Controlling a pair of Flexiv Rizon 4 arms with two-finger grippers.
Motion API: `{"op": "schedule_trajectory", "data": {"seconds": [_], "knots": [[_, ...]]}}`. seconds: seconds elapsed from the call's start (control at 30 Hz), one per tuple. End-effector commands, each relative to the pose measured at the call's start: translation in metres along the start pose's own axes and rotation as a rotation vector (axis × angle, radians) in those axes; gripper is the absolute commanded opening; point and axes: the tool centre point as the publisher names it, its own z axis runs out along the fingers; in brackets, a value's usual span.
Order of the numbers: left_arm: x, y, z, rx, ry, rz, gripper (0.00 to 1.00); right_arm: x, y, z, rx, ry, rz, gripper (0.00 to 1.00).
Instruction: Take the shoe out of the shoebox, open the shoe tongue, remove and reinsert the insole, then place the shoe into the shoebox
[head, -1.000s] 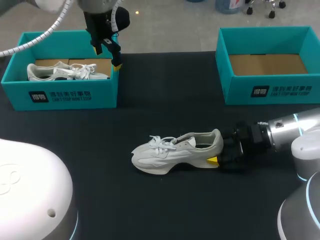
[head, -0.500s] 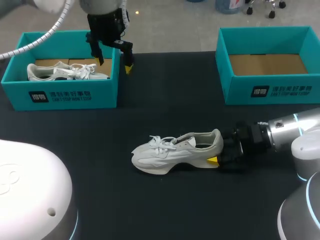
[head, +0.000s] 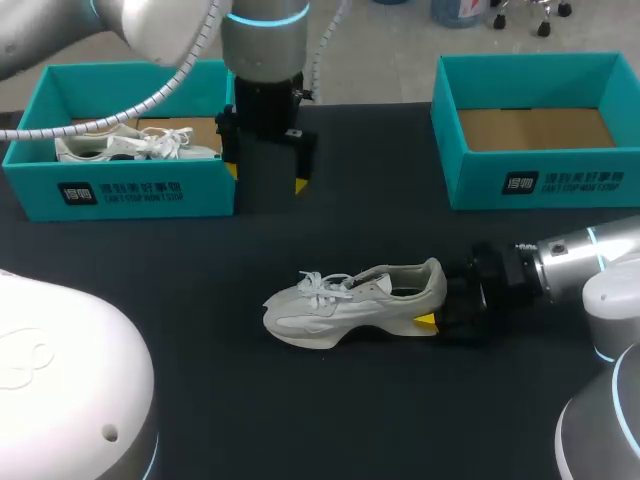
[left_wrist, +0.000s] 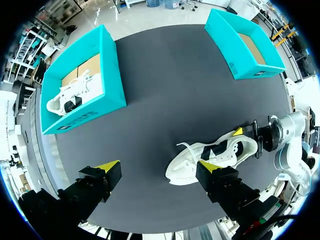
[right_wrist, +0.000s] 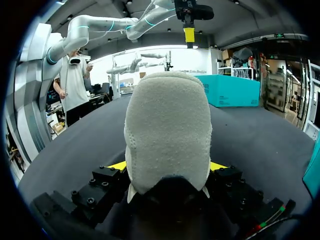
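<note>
Shoe (head: 350, 305), white with white laces, lay on its sole near the middle of the black desk (head: 330, 420), toe pointing left, heel to the right, outside both boxes. Right gripper (head: 432, 302) came in low from the right and was clenched on the shoe's heel. One yellow tip showed at the near side of the heel in the head view. The right wrist view showed the heel (right_wrist: 167, 130) filling the space between both fingers, with a yellow tip peeking out on each side. Left gripper (head: 266, 178) hung above the far part of the desk, just right of the left shoebox (head: 120, 190), its fingers spread wide and holding nothing. In its own wrist view the left gripper (left_wrist: 159, 167) looked down on the shoe (left_wrist: 215, 155) from well above. Left shoebox, teal, sat far left with a second shoe (head: 130, 145) lying inside. Right shoebox (head: 540, 180), also teal, sat far right with its brown cardboard floor showing.
</note>
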Motion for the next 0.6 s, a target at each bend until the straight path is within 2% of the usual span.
{"op": "schedule_trajectory", "data": {"seconds": [0.03,0.3,0.33,0.6], "knots": [[0.025,-0.003,0.015,-0.009,-0.017,-0.007,1.00,-0.001,-0.003,0.006,0.001,-0.001,0.001,0.00],[0.060,0.004,0.028,0.006,0.011,-0.039,1.00,-0.001,-0.003,0.006,0.001,-0.001,0.001,0.00],[0.062,0.006,0.030,0.031,0.000,-0.048,1.00,-0.001,-0.003,0.006,0.001,-0.001,0.001,0.00],[0.062,0.006,0.030,0.031,0.000,-0.048,1.00,-0.001,-0.003,0.006,0.001,-0.001,0.001,0.00]]}}
